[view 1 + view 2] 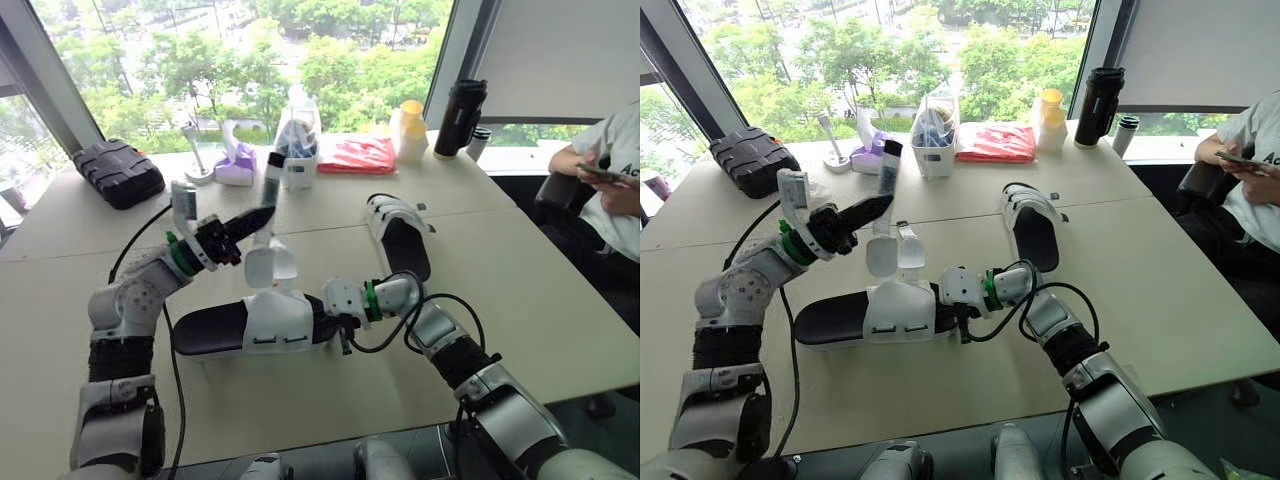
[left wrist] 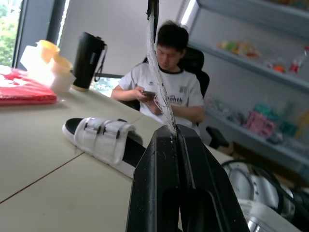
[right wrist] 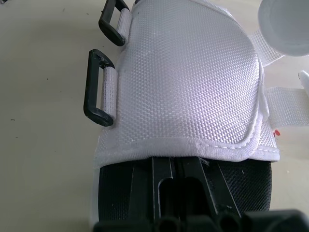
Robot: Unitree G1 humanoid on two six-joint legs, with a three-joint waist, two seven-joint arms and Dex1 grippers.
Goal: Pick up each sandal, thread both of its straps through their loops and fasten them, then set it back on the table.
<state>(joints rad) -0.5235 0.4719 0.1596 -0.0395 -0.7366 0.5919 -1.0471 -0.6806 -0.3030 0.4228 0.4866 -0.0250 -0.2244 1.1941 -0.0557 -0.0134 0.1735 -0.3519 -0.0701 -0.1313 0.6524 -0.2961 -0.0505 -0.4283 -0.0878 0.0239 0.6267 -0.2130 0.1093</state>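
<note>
A sandal (image 1: 250,325) with a black sole and a white upper lies on the table close to me. My left gripper (image 1: 265,214) is raised above it and shut on one white strap (image 1: 887,175), which it holds upright. The strap (image 2: 159,82) rises edge-on from between the fingers in the left wrist view. The other strap (image 1: 286,263) stands loose beside it. My right gripper (image 1: 335,325) is shut on the sandal's end, at the black sole (image 3: 241,179). Two black loops (image 3: 96,89) hang empty on the upper's near side. A second sandal (image 1: 400,235) lies further back on the right.
A person (image 1: 610,180) sits at the table's right end holding a phone. Along the back stand a black case (image 1: 118,172), a clear container (image 1: 298,140), a red packet (image 1: 358,155), a yellow-lidded tub (image 1: 410,130) and a black tumbler (image 1: 460,118). A black cable (image 1: 440,300) loops by my right arm.
</note>
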